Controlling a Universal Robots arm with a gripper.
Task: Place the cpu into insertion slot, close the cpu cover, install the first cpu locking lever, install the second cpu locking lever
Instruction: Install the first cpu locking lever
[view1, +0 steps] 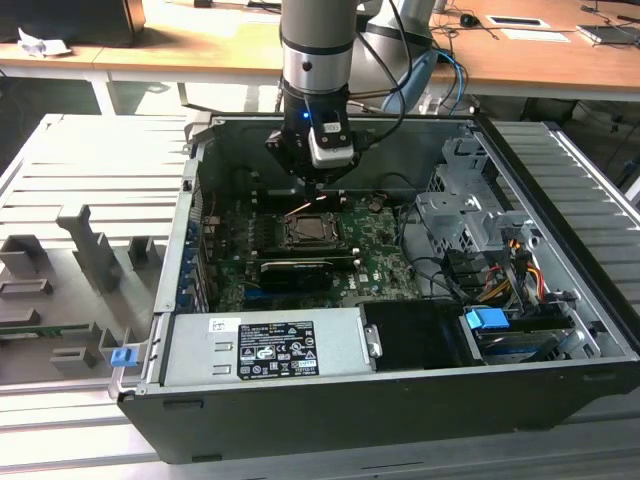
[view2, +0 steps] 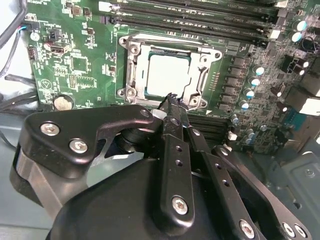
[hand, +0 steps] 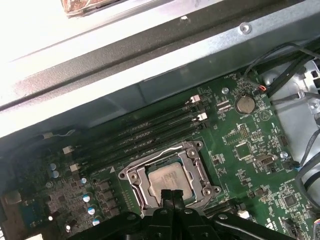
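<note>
The cpu (view2: 167, 75) (hand: 169, 180) lies flat in the insertion slot (view1: 310, 231), pale metal face up. The cpu cover (view2: 131, 62) (hand: 194, 161), a silver frame, lies down around it. A thin metal lever (hand: 150, 157) runs along one side of the socket. My gripper (view2: 171, 99) (hand: 172, 194) (view1: 318, 186) hangs a few centimetres above the socket, roughly over the cpu. Its black fingers are pressed together with nothing between them. The tips do not touch the cover.
Long memory slots (hand: 150, 131) run beside the socket, and a coin battery (hand: 245, 104) sits near cables (hand: 290, 100). The open case has high walls (view1: 190, 200), a power supply (view1: 265, 345) in front and a drive cage (view1: 470, 215) at the exterior view's right.
</note>
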